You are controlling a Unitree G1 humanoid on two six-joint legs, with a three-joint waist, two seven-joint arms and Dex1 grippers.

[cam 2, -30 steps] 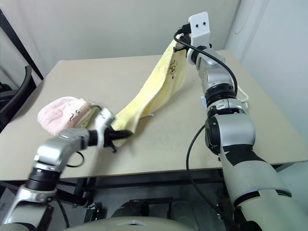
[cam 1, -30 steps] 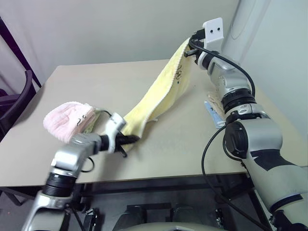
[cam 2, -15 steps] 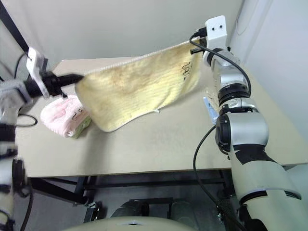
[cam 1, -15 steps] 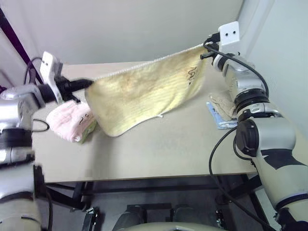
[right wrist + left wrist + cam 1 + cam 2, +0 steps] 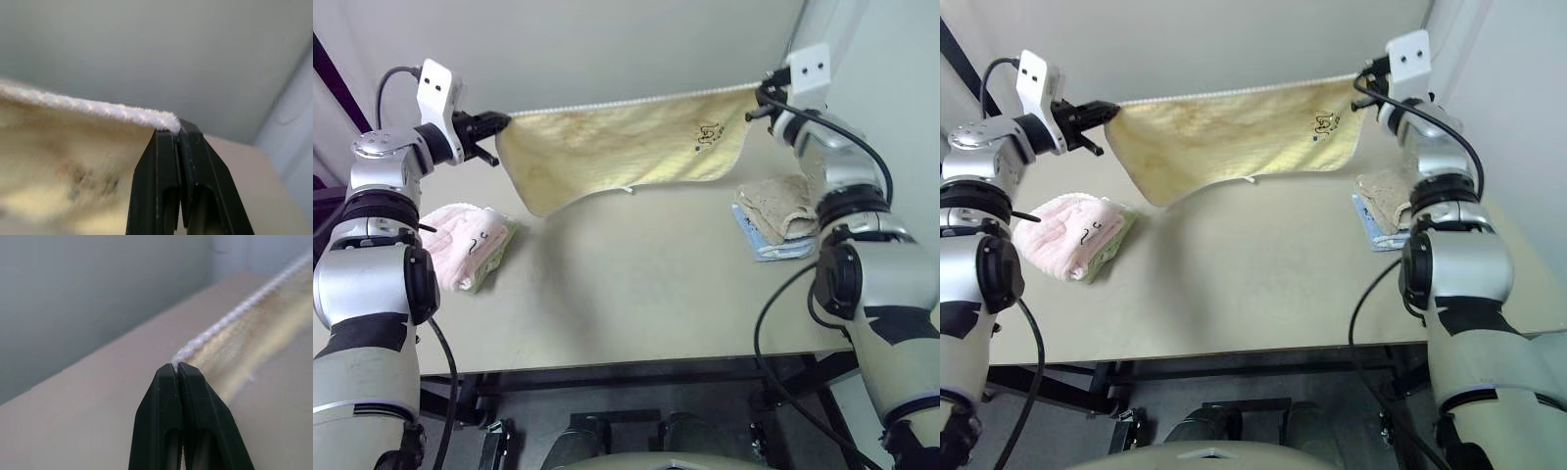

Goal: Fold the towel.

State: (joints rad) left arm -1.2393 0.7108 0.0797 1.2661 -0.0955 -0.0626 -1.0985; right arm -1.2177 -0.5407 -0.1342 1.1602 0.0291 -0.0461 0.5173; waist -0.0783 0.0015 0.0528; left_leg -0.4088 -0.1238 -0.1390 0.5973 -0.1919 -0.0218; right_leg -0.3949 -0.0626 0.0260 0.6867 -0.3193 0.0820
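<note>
Nearest, a bare stretch of the flat beige bench (image 5: 636,294). Further back on its left, one fluffy pink folded towel (image 5: 465,245), resting on a greenish cloth; on its right, one tan folded towel (image 5: 781,201) stacked on a pale blue cloth (image 5: 773,245). Beyond and above, one pale yellow rectangular terry towel (image 5: 617,147) with whitish stitched edging and a small dark embroidered motif (image 5: 709,135) near its right corner, hanging spread in the air over the back of the bench, top edge drawn nearly straight. Left end effector (image 5: 499,129) pressed together, pinching the left top corner; right end effector (image 5: 764,98) likewise pinching the right top corner. Lower edge uneven, drooping to a point on the left, clear of the bench by the look of it

Step in hand, judged: spreading done, folding not yet begun. Next move likely calls for lowering the cloth flat, or bringing the two pinched corners together, with both grips kept firm
</note>
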